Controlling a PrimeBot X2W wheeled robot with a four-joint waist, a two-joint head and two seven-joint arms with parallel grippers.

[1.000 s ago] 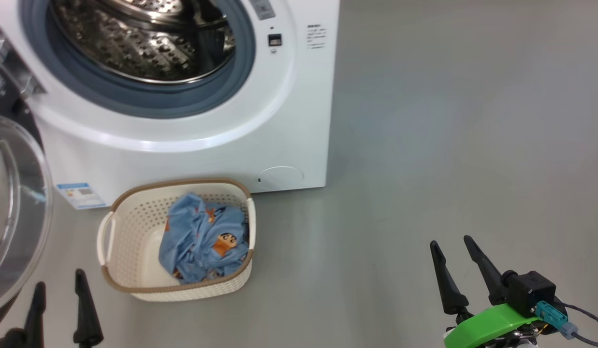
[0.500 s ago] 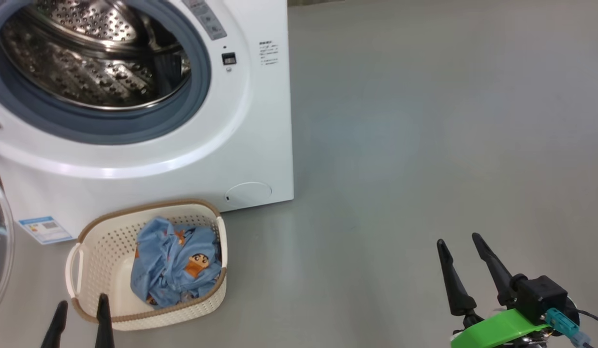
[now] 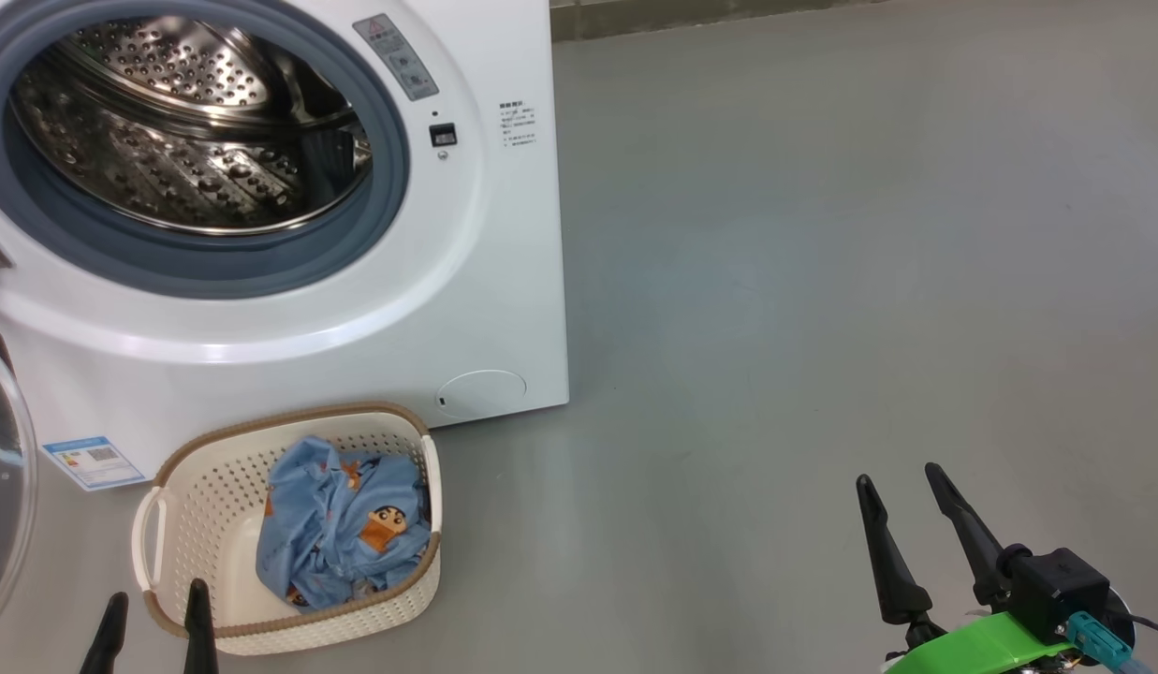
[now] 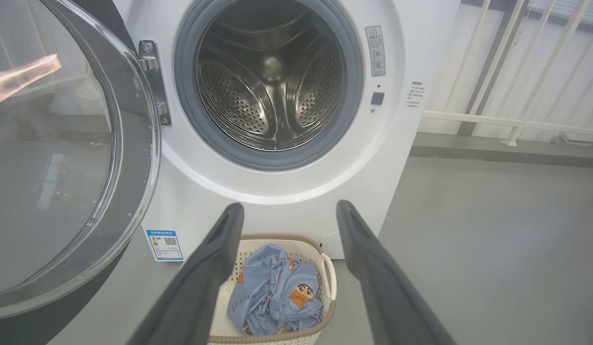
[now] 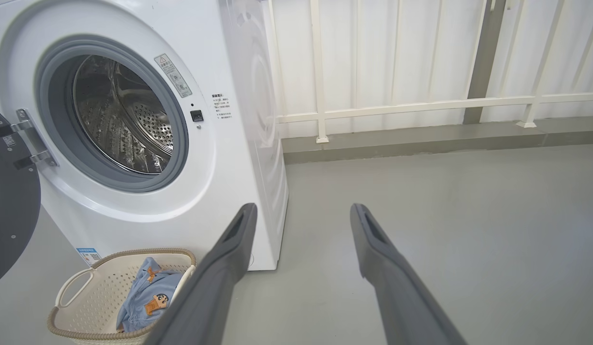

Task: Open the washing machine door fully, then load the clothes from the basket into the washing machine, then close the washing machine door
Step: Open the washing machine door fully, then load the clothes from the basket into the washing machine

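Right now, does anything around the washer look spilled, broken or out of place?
Nothing stands out. The washing machine door hangs open, the basket sits upright before the washing machine, and the clothes lie bunched inside it, none spilled.

Head view looks steeply down from above: floor (image 3: 822,281), washer (image 3: 485,281) front upper-left, basket (image 3: 335,629) lower-left. Left wrist view faces drum (image 4: 272,81) head-on, low, close (basket just beneath). Right wrist view stands further right, oblique. All share washer, basket.
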